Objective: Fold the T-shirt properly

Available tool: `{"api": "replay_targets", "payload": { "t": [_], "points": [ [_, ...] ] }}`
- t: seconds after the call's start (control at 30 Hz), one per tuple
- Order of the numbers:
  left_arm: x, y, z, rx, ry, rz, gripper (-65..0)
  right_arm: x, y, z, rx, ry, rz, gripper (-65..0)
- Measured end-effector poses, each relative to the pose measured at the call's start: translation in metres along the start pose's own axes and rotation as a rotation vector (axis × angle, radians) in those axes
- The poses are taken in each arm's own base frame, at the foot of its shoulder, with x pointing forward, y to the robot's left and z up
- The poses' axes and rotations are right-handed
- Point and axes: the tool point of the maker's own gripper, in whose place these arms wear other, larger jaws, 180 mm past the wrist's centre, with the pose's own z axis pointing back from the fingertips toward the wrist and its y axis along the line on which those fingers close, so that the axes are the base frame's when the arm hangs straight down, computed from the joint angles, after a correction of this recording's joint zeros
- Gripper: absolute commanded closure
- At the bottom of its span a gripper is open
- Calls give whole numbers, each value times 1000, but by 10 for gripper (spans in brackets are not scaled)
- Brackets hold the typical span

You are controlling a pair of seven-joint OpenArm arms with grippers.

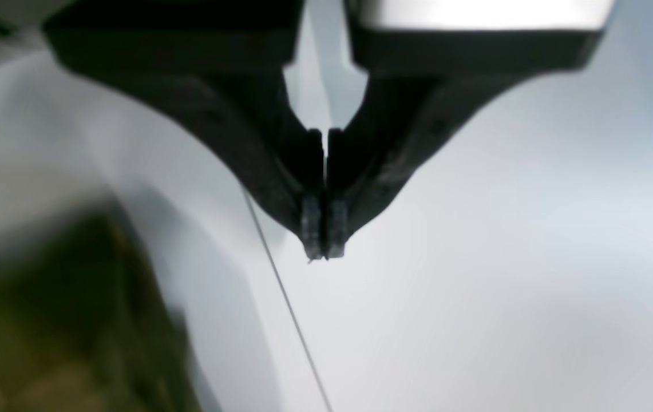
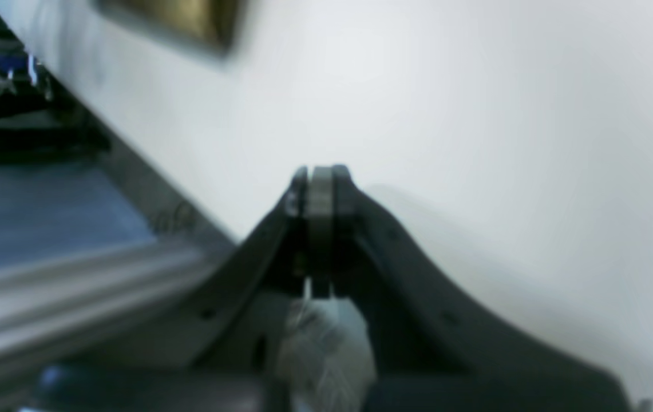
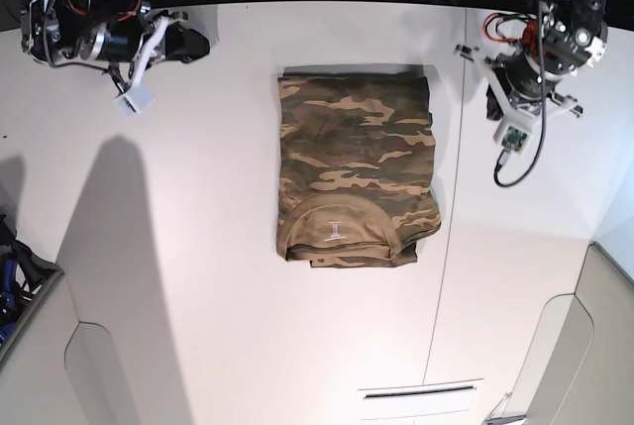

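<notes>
Both wrist views are showing fingers [image 1: 321,252] [image 2: 319,177] pressing together, empty; only the base view is showing the folded T-shirt [image 3: 355,172] whole, mid-desk [image 3: 198,296].

T-shirt [image 1: 57,320] blurred, cut off at frame edge in both wrist views.

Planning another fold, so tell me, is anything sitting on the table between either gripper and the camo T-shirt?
Nothing visible. Only bare white table lies between the shut left gripper, the shut right gripper and the T-shirt.
</notes>
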Motion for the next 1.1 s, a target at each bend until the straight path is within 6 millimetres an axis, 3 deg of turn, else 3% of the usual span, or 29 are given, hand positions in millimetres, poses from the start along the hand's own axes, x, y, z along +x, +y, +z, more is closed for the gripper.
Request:
{"api": "replay_targets", "payload": {
  "t": [0.23, 0.57, 0.63, 0.73, 0.83, 1.0, 1.1],
  "points": [
    [-73, -20, 31, -50, 177, 6, 0, -63, 9, 11, 46, 157, -64, 0],
    [-172, -93, 74, -250, 425, 60, 0, -163, 42, 27, 132, 432, -116, 0],
    [-199, -99, 82, -282, 495, 73, 0, -189, 50, 29, 135, 524, -103, 0],
    [-255, -99, 92, -279, 651, 102, 0, -223, 60, 31, 126, 639, -51, 0],
    [-288, -98, 88, -281, 651, 144, 0, -254, 56, 34, 89, 725, -10, 0],
    [-335, -94, 80, -302, 686, 113, 0, -273, 43, 16, 37, 659, -6, 0],
    [-349, -98, 59, -313, 721, 124, 0, -289, 31, 6, 1, 645, 33, 0]
  ]
}}
